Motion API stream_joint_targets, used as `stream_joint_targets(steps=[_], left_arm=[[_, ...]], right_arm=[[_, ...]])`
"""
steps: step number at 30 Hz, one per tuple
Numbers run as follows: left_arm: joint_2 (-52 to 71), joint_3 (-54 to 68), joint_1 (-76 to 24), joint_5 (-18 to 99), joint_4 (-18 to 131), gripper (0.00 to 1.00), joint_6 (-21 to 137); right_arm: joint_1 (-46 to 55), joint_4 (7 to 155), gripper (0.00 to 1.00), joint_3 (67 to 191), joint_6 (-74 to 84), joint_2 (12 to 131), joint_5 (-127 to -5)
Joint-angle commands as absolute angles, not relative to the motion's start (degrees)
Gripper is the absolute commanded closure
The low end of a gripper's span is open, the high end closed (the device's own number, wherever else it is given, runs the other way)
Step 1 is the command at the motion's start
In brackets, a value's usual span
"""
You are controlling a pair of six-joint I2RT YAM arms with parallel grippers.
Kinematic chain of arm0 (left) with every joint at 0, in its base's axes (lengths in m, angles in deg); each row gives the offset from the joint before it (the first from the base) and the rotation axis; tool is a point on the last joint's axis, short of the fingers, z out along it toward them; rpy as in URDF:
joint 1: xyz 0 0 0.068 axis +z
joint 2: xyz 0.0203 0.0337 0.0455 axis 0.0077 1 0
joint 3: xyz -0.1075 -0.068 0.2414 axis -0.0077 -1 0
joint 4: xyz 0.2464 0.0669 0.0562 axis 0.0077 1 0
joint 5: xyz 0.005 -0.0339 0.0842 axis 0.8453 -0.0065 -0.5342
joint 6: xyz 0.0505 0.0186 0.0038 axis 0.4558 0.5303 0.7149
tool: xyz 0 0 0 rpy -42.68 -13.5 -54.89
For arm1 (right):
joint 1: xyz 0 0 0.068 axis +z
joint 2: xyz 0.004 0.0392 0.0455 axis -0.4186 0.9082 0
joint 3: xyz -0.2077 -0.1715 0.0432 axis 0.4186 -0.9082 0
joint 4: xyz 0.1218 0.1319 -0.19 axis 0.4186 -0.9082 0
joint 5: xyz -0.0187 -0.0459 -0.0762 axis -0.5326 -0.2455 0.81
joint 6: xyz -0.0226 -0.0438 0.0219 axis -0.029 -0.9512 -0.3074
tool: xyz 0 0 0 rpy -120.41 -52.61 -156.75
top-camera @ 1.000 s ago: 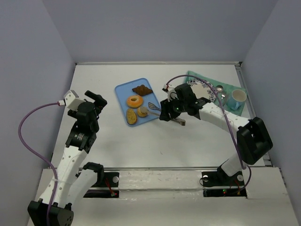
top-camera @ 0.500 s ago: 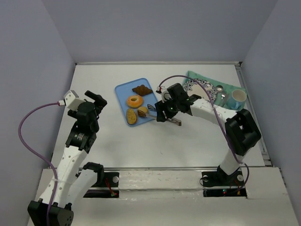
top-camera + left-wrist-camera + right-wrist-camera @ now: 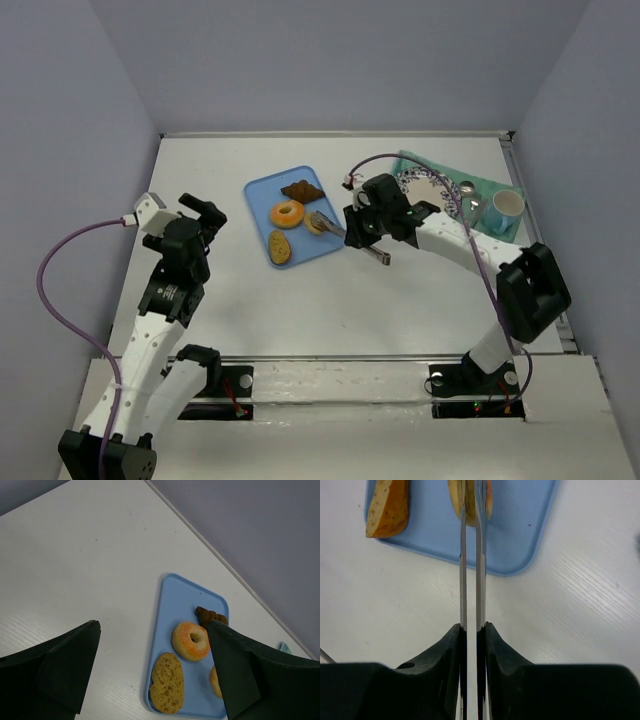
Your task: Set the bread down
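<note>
At 9 o'clock on the surface [image 3: 300, 300], the left hand [image 3: 205, 218] hangs idle with its fingers spread wide and nothing between them. Near 12 o'clock the tray [image 3: 262, 192] carries the pastries, and at its 3 o'clock edge the bread [image 3: 316, 222] sits pinched between the tips of the tongs [image 3: 470, 580]. The right hand [image 3: 472, 635] is clamped on the tongs. The pick-up is not done yet; lifting the bread, carrying it over and setting it down, probably on the plate [image 3: 432, 188] at 2 o'clock, is left.

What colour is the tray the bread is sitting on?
Light blue. The tray shows best in the left wrist view.
</note>
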State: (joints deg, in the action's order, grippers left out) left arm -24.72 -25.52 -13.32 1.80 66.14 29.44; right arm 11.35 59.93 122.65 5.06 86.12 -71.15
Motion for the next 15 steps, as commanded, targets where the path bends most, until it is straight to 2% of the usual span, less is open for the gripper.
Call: stream_joint_targets(steps=[1,7,15], left_arm=[[-25.94,-26.46,-13.01,0.88,64.75,0.01,29.41],[-25.33,-26.46,-13.01,1.67,64.13,0.01,29.59],[-24.62,-26.46,-13.01,1.76,63.69,0.01,29.59]], right_arm=[[11.82,63.87,0.89,119.76,11.80,75.05,-59.13],[1.81,62.91,0.89,112.83,17.16,65.56,-50.94],[-9.62,60.35,0.88,109.03,19.63,64.66,-49.16]])
